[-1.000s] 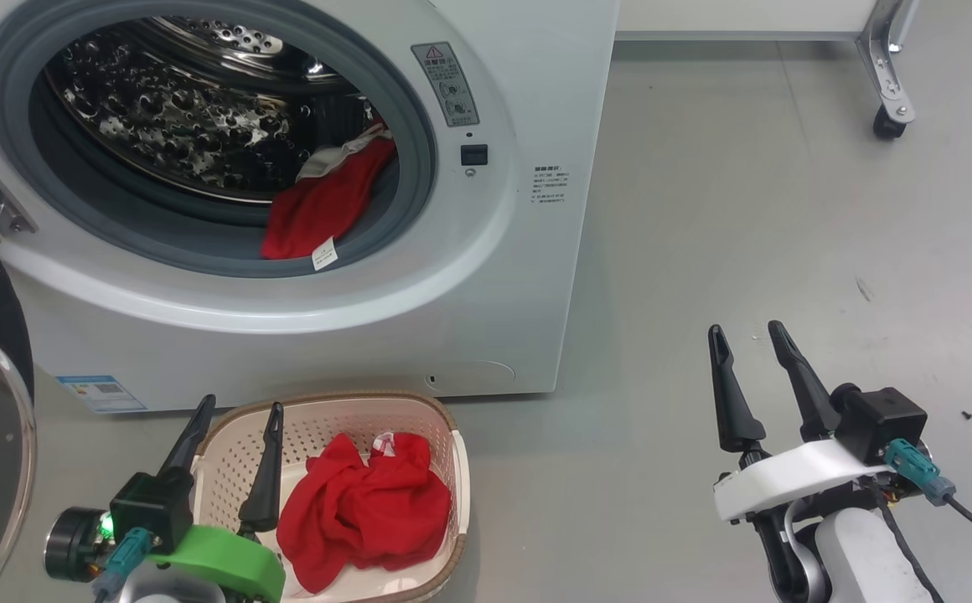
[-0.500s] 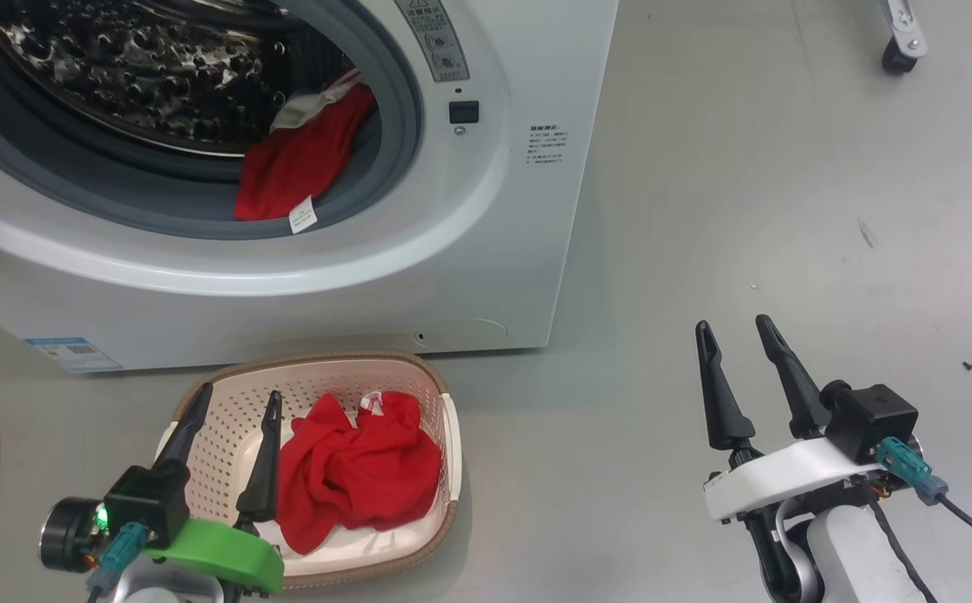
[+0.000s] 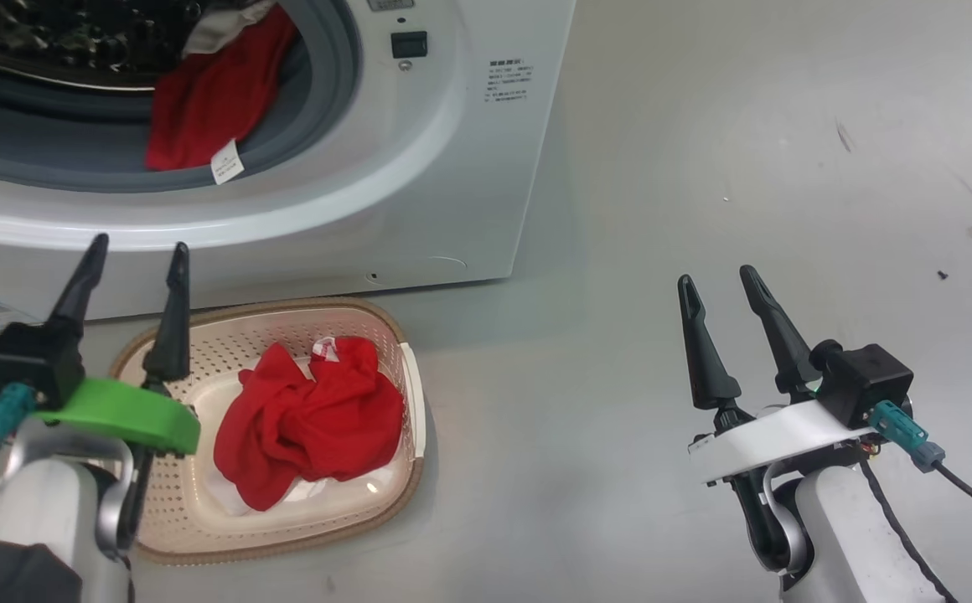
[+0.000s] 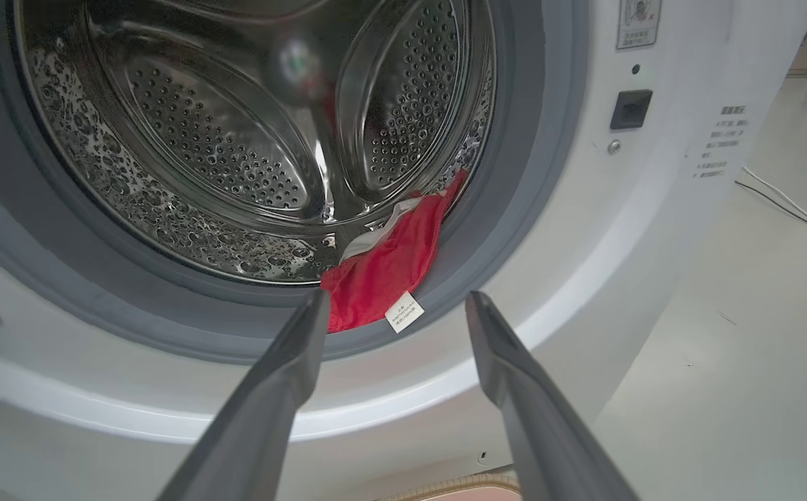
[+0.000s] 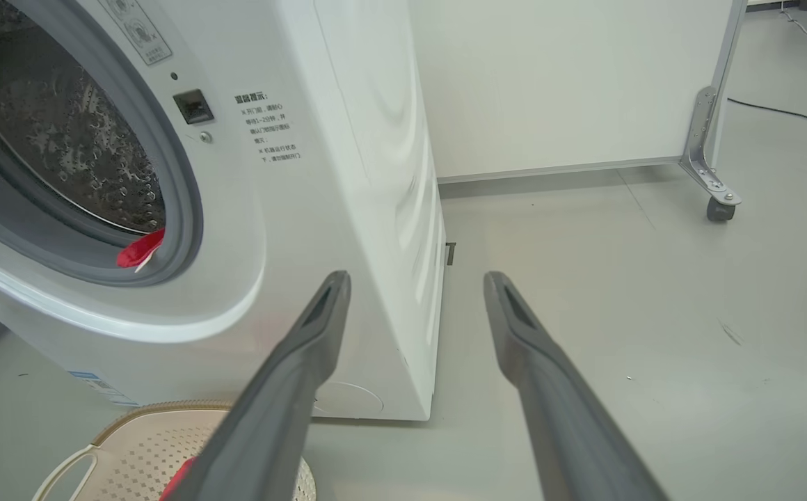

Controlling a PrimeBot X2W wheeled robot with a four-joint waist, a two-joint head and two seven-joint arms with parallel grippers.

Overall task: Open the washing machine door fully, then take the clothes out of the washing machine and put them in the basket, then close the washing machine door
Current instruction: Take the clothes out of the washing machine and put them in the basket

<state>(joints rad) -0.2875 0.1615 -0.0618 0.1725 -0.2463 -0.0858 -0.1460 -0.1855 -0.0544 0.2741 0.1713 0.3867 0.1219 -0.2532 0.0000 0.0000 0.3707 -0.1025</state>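
The white washing machine [image 3: 419,193] stands with its grey drum mouth uncovered; its door is out of view. A red garment with a white panel and a label tag [image 3: 209,105] hangs over the drum's lower right lip [image 4: 386,275]. Another piece of the red clothes [image 3: 310,419] lies crumpled in the cream basket [image 3: 406,381] on the floor before the machine. My left gripper [image 3: 138,255] is open above the basket's left end, and in the left wrist view its fingers [image 4: 393,327] point at the hanging garment. My right gripper [image 3: 716,285] stands open over bare floor to the right.
Grey floor [image 3: 746,151] stretches to the right of the machine. A white panel on a metal leg with a caster [image 5: 716,202] stands behind it. A cable [image 4: 786,205] lies on the floor at the machine's right.
The head camera has tilted down and turned right, so machine and basket slid up and left. My left gripper has moved from the basket's left edge toward the drum mouth. The right gripper has come down a little.
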